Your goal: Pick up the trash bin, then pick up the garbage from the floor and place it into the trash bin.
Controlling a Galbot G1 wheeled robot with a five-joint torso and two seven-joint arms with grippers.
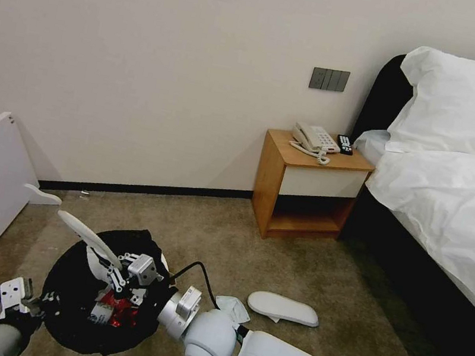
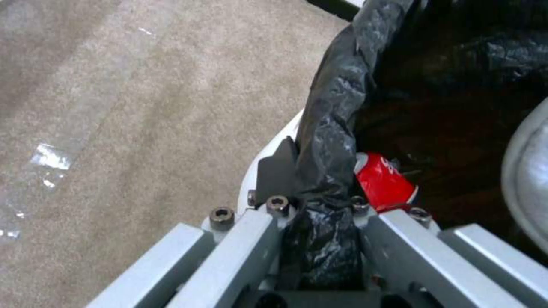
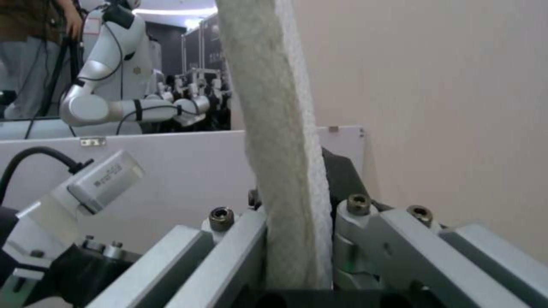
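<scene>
White slipper [image 1: 87,235] clamped in right gripper [image 1: 114,271], over trash bin [image 1: 73,302] for dropping | left gripper [image 2: 317,201] clenched on bin rim, steadying | second slipper [image 1: 283,308] on floor [image 1: 306,273]

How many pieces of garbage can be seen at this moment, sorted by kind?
Slippers: 2, one held in the right gripper above the trash bin, one on the floor.
Red cans: 1, inside the bin.
Tissues: 1, on the floor.
Total: 4.
The left gripper clamps the bin's bagged rim.
</scene>
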